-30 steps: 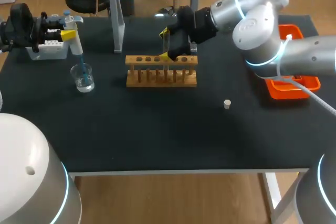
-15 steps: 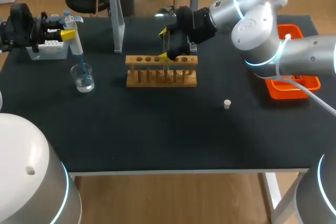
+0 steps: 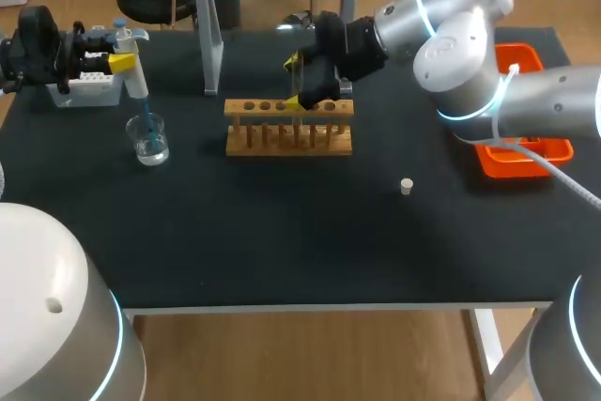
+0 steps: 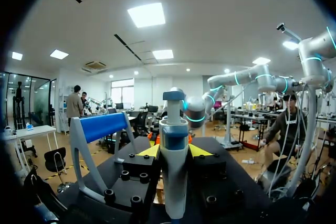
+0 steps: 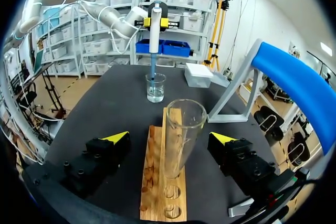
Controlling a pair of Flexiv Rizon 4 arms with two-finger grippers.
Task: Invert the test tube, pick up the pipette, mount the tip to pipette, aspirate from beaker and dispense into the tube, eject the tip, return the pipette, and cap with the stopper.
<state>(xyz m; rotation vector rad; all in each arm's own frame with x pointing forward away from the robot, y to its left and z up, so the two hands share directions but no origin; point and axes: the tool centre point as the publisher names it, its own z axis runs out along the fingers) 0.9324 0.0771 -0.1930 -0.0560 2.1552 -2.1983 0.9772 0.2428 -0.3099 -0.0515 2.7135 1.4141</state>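
The test tube (image 5: 184,129) is standing upright, mouth up, in the wooden rack (image 5: 156,182). My right claw (image 5: 169,137) is hanging around it with fingers spread wide, one on each side, neither touching the glass. At the far left of the counter (image 3: 282,232), my left claw (image 4: 174,151) is clamping the pipette (image 4: 173,171) between both fingers. The pipette's blue tip (image 3: 146,115) is dipping into the beaker (image 3: 150,147). The white tip box (image 3: 89,89) is sitting just beyond the beaker. The stopper (image 3: 407,186) is lying on the counter, to the right of the rack and nearer. An orange tray (image 3: 526,157) is resting at the right edge.
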